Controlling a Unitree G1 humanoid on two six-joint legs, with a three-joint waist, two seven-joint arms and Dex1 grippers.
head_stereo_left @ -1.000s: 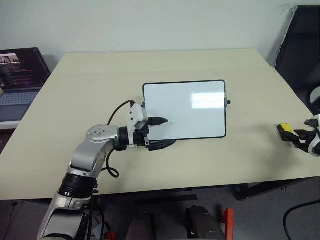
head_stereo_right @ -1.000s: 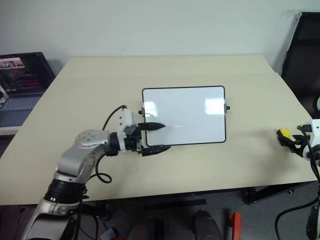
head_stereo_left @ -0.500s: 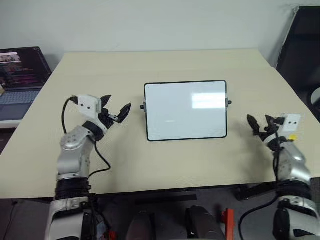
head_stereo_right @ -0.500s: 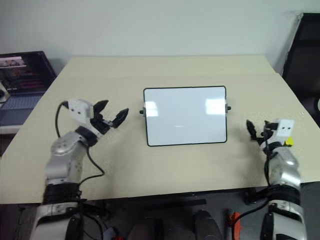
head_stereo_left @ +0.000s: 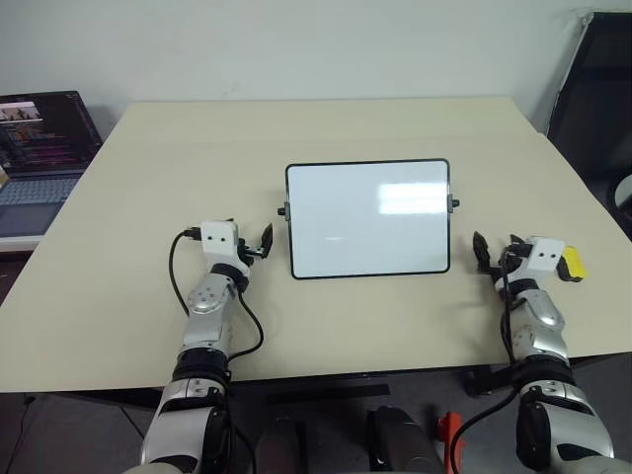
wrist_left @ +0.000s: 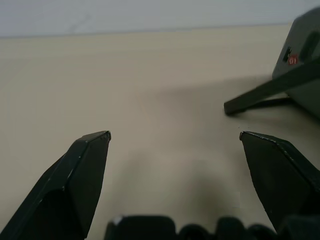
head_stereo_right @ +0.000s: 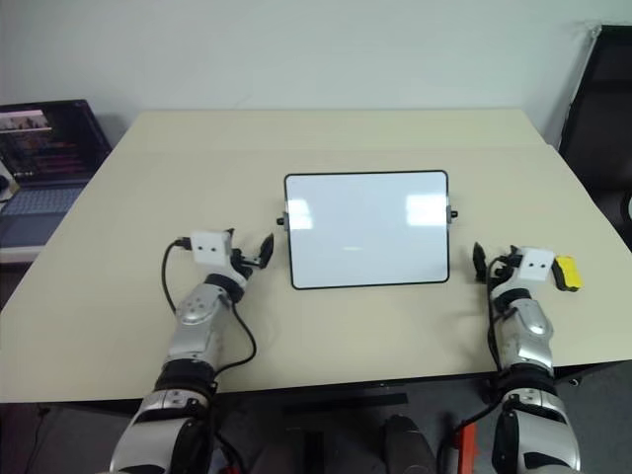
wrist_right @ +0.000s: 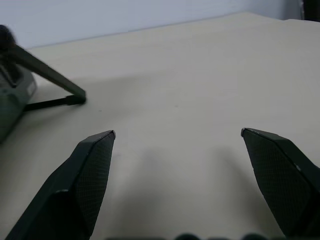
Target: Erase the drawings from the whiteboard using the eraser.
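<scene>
The whiteboard (head_stereo_left: 367,217) stands tilted on the middle of the table. One faint short stroke (head_stereo_left: 334,238) shows low on its face; I cannot make out other drawings. My left gripper (head_stereo_left: 252,247) hovers low just off the board's left edge, open and empty, pointing forward. In the left wrist view the left gripper (wrist_left: 175,135) has bare tabletop between its fingers. My right gripper (head_stereo_left: 497,249) sits just off the board's right edge, open and empty, as the right wrist view's right gripper (wrist_right: 177,132) confirms. The yellow eraser (head_stereo_left: 571,264) lies on the table right of that wrist, apart from the fingers.
An open laptop (head_stereo_left: 39,148) sits off the table's left side. A dark chair (head_stereo_left: 592,89) stands at the far right. The board's black stand leg (wrist_left: 260,97) reaches toward the left gripper, and its other leg (wrist_right: 47,75) toward the right. The beige table (head_stereo_left: 296,128) stretches behind the board.
My left gripper left the board's lower left corner, swung out left and came down beside the board's left edge. My right gripper moved left from the eraser, which stays on the table.
</scene>
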